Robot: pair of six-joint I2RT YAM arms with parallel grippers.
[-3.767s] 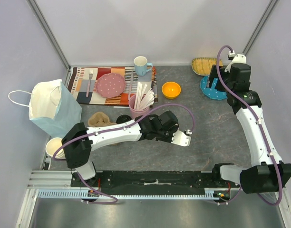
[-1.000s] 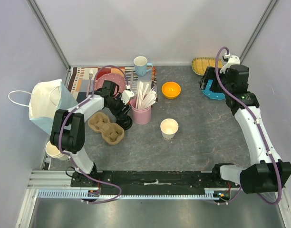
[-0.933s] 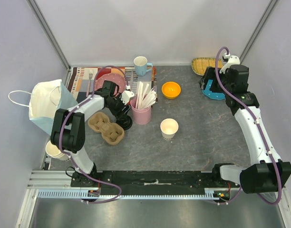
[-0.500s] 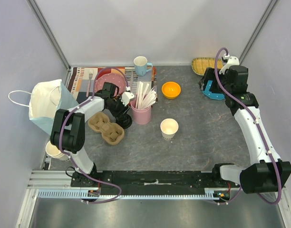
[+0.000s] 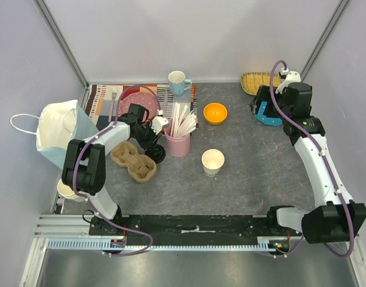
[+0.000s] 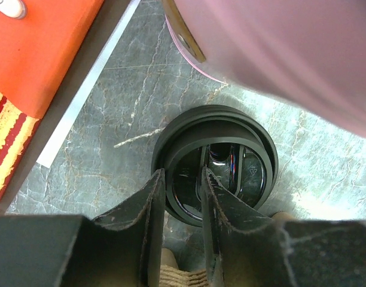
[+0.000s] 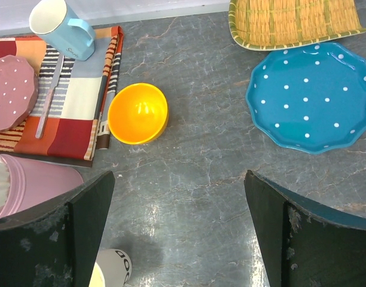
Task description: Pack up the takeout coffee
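1. Far left stands the bag (image 5: 54, 156): pale blue paper, white inside, mouth open, one thin loop handle sticking out. My arm (image 5: 102, 139) cuts across its near corner.
2. The carrier (image 5: 135, 162) is brown moulded pulp with round wells, and its far end shows just beside my wrist.
3. My left claw (image 6: 182, 176) is down at the lid (image 6: 234, 173). The fingers (image 6: 148, 209) stand narrow, one outside the rim and one inside (whether the pads bite yet, I cannot tell). From above, the claw covers only part of the lid (image 5: 157, 156).
4. The lid is round, black, glossy plastic. It lies on the grey stone-veined table (image 6: 99, 149) with what looks like its hollow side up, and my fingers block its near edge.
5. Just beside it, the pink cup (image 6: 278, 54) fills the corner of my wrist view, blurred and cut off. From above it holds white paper-wrapped sticks (image 5: 184, 121).
6. The cup (image 5: 212, 161) is off-white paper, upright and open-topped, mid-table and well apart from the lid. My right wrist view catches only a sliver of it (image 7: 117, 263) at the bottom edge.
7. The bowl (image 7: 137, 113) is orange, smooth and round.
8. My right claw (image 7: 178, 179) is spread wide, holding nothing, over the plate (image 7: 308, 95). That plate is blue with white dots and a scalloped rim. The woven basket (image 7: 290, 21) beyond it is cut off at the top.
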